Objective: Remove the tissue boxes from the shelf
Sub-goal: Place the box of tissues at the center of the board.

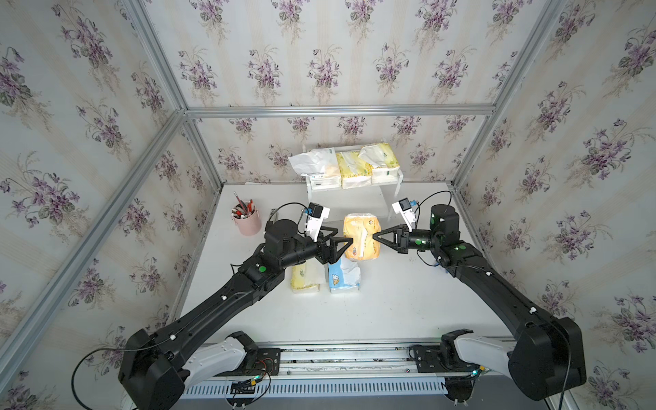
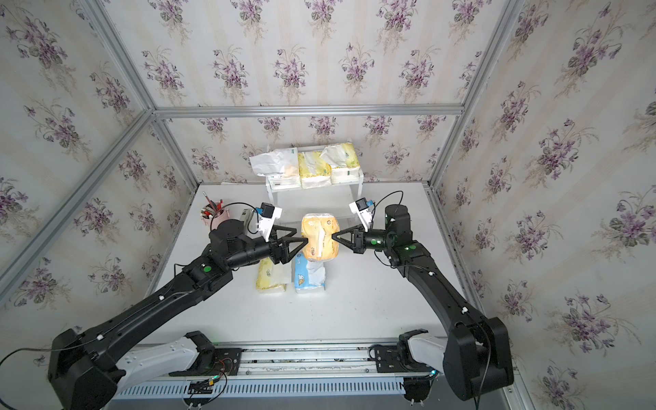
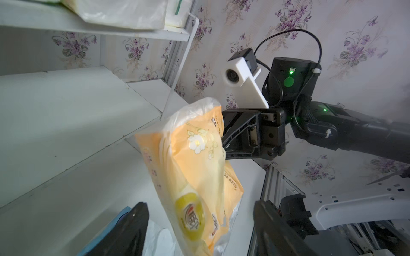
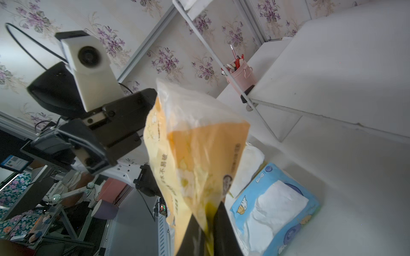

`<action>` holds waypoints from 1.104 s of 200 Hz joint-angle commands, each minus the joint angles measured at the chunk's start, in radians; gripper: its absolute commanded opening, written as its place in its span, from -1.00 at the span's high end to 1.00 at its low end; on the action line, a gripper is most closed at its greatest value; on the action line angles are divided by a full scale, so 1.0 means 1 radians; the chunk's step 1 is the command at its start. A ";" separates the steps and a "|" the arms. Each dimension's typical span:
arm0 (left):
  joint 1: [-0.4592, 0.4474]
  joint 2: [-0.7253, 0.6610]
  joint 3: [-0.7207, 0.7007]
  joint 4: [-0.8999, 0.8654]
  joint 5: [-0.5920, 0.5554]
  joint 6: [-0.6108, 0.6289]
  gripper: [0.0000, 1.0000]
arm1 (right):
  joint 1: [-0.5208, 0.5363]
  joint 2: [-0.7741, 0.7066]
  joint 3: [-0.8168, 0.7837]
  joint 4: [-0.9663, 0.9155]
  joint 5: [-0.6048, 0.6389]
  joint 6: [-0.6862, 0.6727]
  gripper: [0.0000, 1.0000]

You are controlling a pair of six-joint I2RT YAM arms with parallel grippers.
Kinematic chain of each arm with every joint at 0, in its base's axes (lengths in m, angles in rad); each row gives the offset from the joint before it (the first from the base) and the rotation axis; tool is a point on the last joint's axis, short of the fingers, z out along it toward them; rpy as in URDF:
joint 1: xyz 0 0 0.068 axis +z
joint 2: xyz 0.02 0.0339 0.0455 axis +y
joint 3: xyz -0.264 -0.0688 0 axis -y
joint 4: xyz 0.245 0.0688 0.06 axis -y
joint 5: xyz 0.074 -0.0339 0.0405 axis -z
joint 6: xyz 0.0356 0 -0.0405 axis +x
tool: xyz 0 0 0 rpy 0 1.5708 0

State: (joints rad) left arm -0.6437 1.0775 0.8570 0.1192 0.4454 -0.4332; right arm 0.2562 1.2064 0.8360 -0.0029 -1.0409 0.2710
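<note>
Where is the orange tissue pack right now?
In both top views the orange tissue pack hangs in front of the shelf, above the blue-and-white pack, gripped by the right gripper, left gripper open beside it.

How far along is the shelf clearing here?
Done: a yellow pack and a blue pack lie on the table. In hand: the orange pack, off the shelf, pinched in the right gripper's shut jaws; the left gripper's jaws stand open. Remaining: three packs on the top board.
</note>
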 commanded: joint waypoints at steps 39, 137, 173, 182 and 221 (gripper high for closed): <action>0.001 -0.243 -0.086 -0.132 -0.428 0.105 -0.82 | -0.025 0.068 -0.039 -0.269 0.196 -0.201 0.85; 0.001 -0.475 -0.112 -0.339 -0.743 0.182 -1.00 | -0.058 0.244 -0.055 -0.383 0.392 -0.244 0.85; 0.002 -0.455 -0.109 -0.333 -0.741 0.185 -1.00 | -0.060 0.304 -0.076 -0.346 0.409 -0.235 0.83; 0.001 -0.448 -0.106 -0.332 -0.741 0.187 -1.00 | -0.061 0.315 -0.078 -0.337 0.417 -0.233 0.81; 0.002 -0.429 -0.101 -0.324 -0.733 0.184 -0.99 | -0.069 0.334 -0.088 -0.286 0.482 -0.214 0.64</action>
State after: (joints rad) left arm -0.6422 0.6422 0.7460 -0.2138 -0.2840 -0.2588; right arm 0.1905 1.5364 0.7517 -0.3367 -0.6121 0.0486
